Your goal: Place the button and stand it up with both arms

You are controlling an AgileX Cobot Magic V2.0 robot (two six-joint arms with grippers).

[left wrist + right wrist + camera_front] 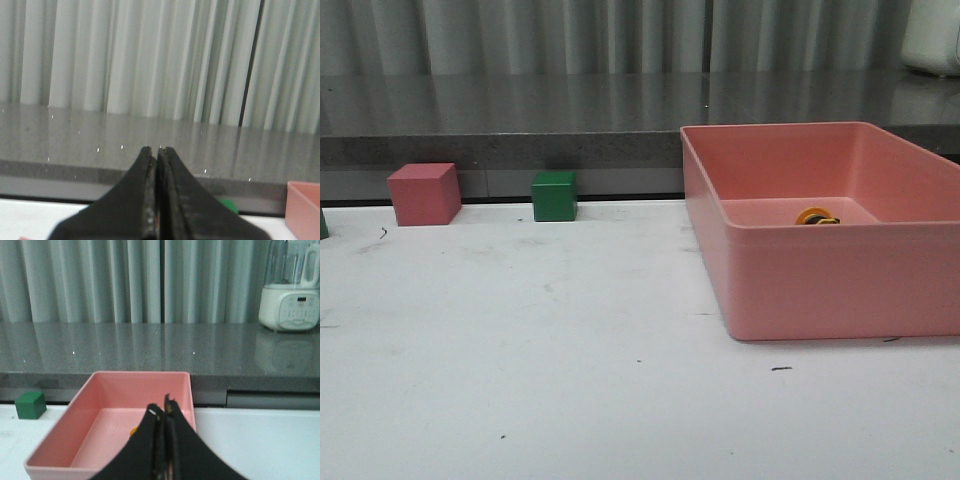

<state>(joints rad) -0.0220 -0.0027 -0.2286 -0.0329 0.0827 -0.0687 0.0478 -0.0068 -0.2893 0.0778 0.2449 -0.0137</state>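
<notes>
White table, scuffed, with small dark marks. Grey counter behind it, ribbed curtain beyond. No brand, label or readable writing anywhere; panel on the white appliance at the counter's right end too blurred to read.

Pink bin on the table's right side, open-topped, long axis running away from the robot. Pink cube and green cube at the table's far edge, well apart from the bin, pink left of green.

Button inside the bin, on its floor near the middle. Only the yellow cap and a bit of black visible over the bin's near wall; cap seen as a tilted ring, apparently lying on its side rather than upright. Direction of long axis not determinable.

Left gripper: fingers pressed together, nothing between them. Right gripper: likewise closed, empty, above the bin's near end in its wrist view. Neither arm visible in the front view.
</notes>
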